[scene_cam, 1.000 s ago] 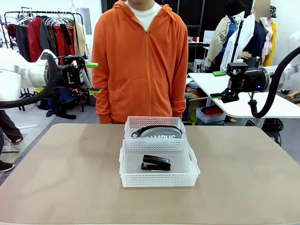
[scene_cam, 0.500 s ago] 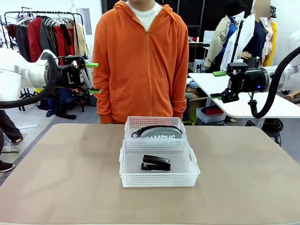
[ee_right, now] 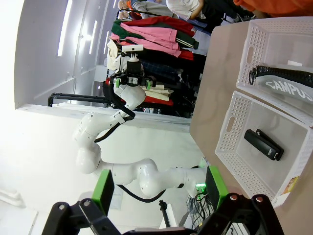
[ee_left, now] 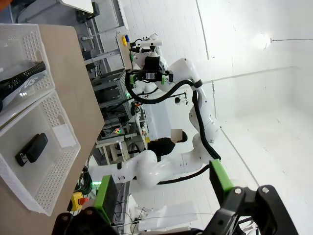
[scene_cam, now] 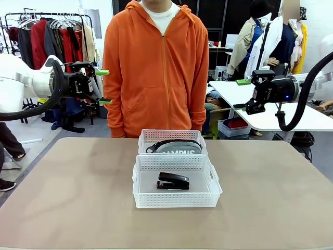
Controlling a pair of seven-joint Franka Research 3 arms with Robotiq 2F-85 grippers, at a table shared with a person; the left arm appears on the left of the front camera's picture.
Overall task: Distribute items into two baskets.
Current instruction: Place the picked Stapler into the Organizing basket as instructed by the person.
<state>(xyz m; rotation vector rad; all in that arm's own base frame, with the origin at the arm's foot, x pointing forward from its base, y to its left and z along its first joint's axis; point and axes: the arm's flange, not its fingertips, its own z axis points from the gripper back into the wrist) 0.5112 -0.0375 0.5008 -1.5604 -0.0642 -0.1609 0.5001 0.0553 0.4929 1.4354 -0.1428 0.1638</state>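
Note:
Two white lattice baskets stand end to end at the table's middle. In the near basket (scene_cam: 213,191) lies a small black stapler (scene_cam: 173,181). The far basket (scene_cam: 147,136) holds a grey pouch (scene_cam: 179,148) with white "CAMPUS" lettering. My left gripper (scene_cam: 103,86) hangs open, high above the table's far left edge, with nothing between its fingers. My right gripper (scene_cam: 241,94) is open too, raised at the far right, well away from the baskets. The left wrist view shows the stapler (ee_left: 31,149) and pouch (ee_left: 22,81) in their baskets; so does the right wrist view, stapler (ee_right: 263,144) and pouch (ee_right: 288,84).
A person in an orange hoodie (scene_cam: 156,67) stands at the far side right behind the baskets, hands out of sight. The tan tabletop (scene_cam: 73,198) spreads wide on both sides of the baskets. A clothes rack (scene_cam: 52,31) stands far left, a white table (scene_cam: 270,117) behind right.

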